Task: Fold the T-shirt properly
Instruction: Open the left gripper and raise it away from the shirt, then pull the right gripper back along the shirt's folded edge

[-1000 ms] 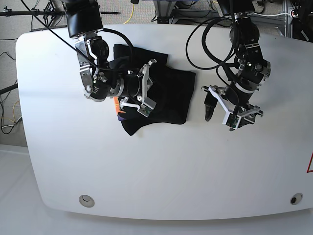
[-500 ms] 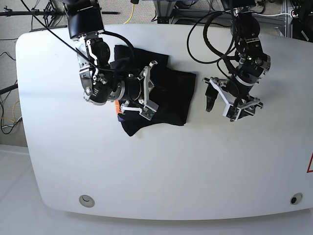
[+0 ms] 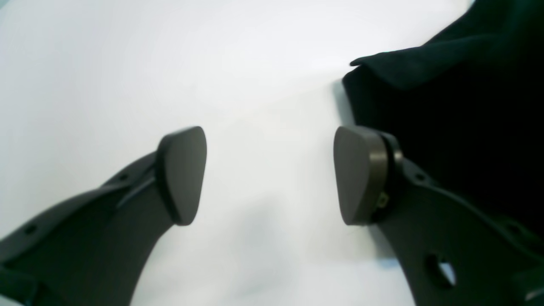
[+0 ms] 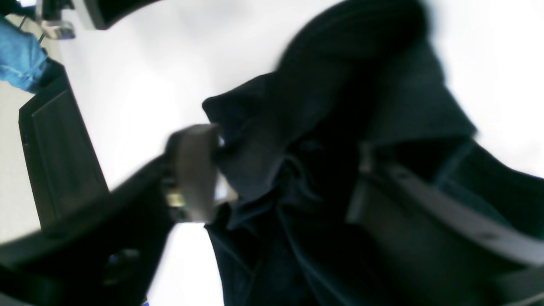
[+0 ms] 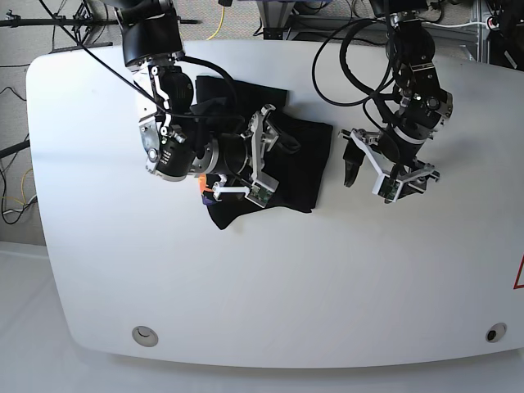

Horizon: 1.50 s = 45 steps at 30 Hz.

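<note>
The black T-shirt (image 5: 295, 164) lies bunched on the white table (image 5: 270, 278), with a small orange bit of its print (image 5: 199, 187) showing at one edge. My right gripper (image 5: 266, 155) lies over the shirt with its jaws wide apart. In the right wrist view, folds of the shirt (image 4: 306, 127) fill the space between the fingers (image 4: 193, 170); that view is blurred. My left gripper (image 5: 370, 182) is open and empty, just beside the shirt. In the left wrist view it (image 3: 272, 174) hovers over bare table, with the shirt (image 3: 459, 106) beside its right finger.
Two round holes (image 5: 145, 334) (image 5: 492, 334) sit near the table's front edge. Cables and stands (image 5: 221, 16) crowd the floor behind the table. A red mark (image 5: 520, 274) shows at the right edge. A dark panel (image 4: 59, 157) appears at the left of the right wrist view.
My right gripper has moved toward my left gripper across the shirt, and the cloth has shifted slightly with it. My left gripper moved a little toward the back, then stayed put, still open.
</note>
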### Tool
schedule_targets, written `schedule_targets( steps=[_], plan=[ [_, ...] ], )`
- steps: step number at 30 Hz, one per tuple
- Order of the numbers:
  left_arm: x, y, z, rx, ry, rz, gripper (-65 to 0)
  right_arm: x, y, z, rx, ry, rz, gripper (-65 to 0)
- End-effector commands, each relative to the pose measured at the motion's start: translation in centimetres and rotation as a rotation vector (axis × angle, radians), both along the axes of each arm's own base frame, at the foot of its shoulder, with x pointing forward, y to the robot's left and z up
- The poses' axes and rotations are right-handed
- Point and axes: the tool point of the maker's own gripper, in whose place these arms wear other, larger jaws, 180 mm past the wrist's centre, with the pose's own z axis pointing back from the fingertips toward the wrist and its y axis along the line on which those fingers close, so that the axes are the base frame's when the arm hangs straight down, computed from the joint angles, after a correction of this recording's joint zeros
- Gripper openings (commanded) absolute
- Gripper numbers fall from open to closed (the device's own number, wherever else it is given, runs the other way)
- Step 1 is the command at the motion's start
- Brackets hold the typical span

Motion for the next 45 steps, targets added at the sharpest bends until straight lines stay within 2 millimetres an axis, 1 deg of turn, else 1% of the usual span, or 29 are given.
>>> schedule_targets(
  steps=[1, 4, 13, 14, 17, 22, 25, 32, 35, 38, 39, 40, 41, 42, 45],
  plan=[
    [0.6, -0.2, 1.4, -0.015, -0.052, -0.004, -22.4, 0.4, 1.0, 1.6, 0.035, -0.045, 0.024, -21.2],
    [0.6, -0.2, 1.4, -0.015, -0.052, -0.004, -22.4, 0.2, 1.7, 1.8, 0.029, -0.058, 0.057, -21.7],
    [0.1, 0.0, 1.0, -0.014, -0.039, 0.000, -22.4, -1.2, 3.7, 1.8, 0.023, -0.061, 0.138, -21.9],
    [0.1, 0.0, 0.9, -0.014, -0.038, 0.000, -22.4, -1.2, 4.2, 2.1, 0.033, -0.064, 0.146, -21.9],
    [0.1, 0.0, 0.9, -0.013, -0.038, 0.002, -22.4, -1.3, 4.8, 2.5, 0.051, -0.067, 0.149, -21.9],
    [0.0, 1.0, 0.9, -0.009, -0.038, 0.028, -22.4, -1.3, 5.6, 3.0, 0.074, -0.072, 0.154, -21.9],
    [0.0, 1.0, 1.0, -0.008, -0.039, 0.029, -22.4, -0.7, 6.1, 4.0, 0.087, -0.096, 0.156, -21.9],
    [0.0, 1.0, 1.0, -0.008, -0.039, 0.029, -22.3, 1.3, 5.8, 5.7, 0.076, -0.161, 0.151, -21.9],
    [0.0, 1.0, 1.0, -0.008, -0.039, 0.029, -22.3, 2.8, 4.0, 6.0, 0.042, -0.190, 0.121, -21.9],
    [0.0, 1.0, 1.0, -0.008, -0.039, 0.029, -22.3, 4.6, 1.6, 6.4, 0.013, -0.215, 0.065, -21.9],
    [0.0, 1.0, 1.0, -0.008, -0.039, 0.029, -22.3, 5.1, 0.4, 6.3, -0.001, -0.219, 0.037, -21.9],
    [0.0, 1.0, 1.0, -0.008, -0.039, 0.029, -22.3, 5.4, -0.3, 6.2, -0.011, -0.220, 0.023, -21.9],
    [0.0, 1.0, 1.0, -0.010, -0.039, 0.029, -22.3, 6.2, -2.1, 6.3, -0.032, -0.228, -0.017, -21.9],
    [0.0, 0.9, 1.0, -0.010, -0.039, 0.028, -22.3, 6.7, -3.3, 6.3, -0.046, -0.234, -0.039, -21.9],
    [0.0, 0.8, 1.0, -0.011, -0.039, 0.025, -22.3, 7.5, -6.0, 6.2, -0.086, -0.241, -0.088, -21.9]
  ],
)
